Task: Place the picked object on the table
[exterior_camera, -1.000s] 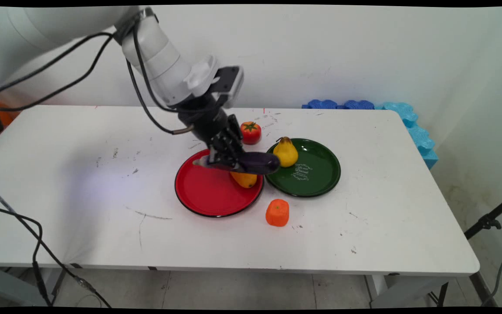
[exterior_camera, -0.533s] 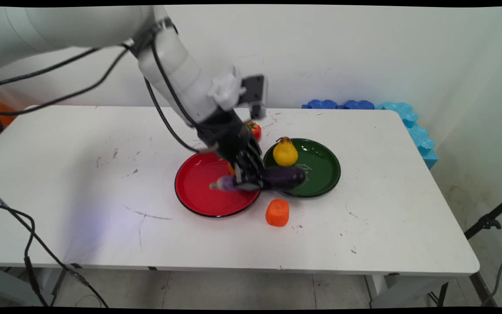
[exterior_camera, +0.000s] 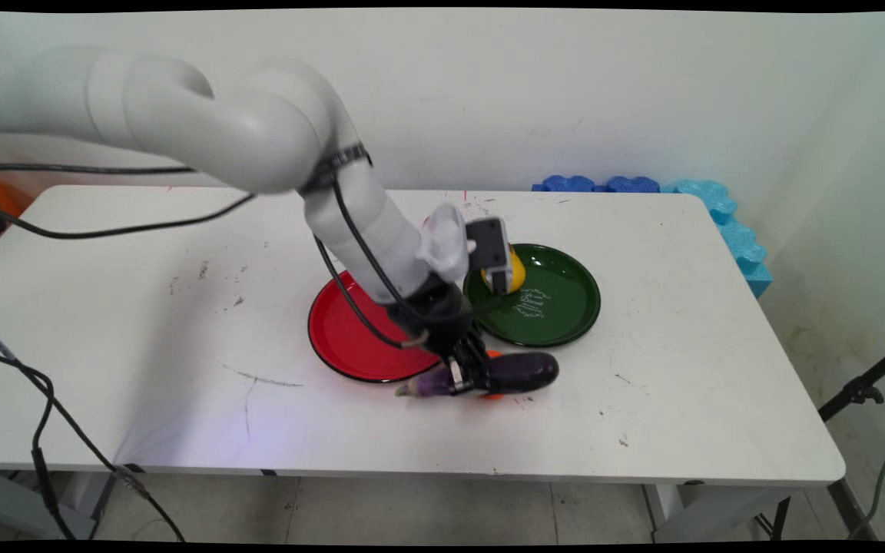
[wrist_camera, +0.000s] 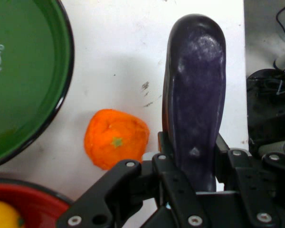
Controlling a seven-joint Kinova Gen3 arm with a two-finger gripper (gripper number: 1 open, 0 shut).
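Gripping the purple eggplant [wrist_camera: 195, 104] at mid-frame, our claw [exterior_camera: 467, 376] is closed on it; it overhangs the orange fruit [wrist_camera: 116, 138] and could knock it.

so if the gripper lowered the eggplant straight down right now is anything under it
Possibly. The gripper is shut on the eggplant, held over the table. The orange sits just beside it, near the red plate and green plate, and might be clipped.
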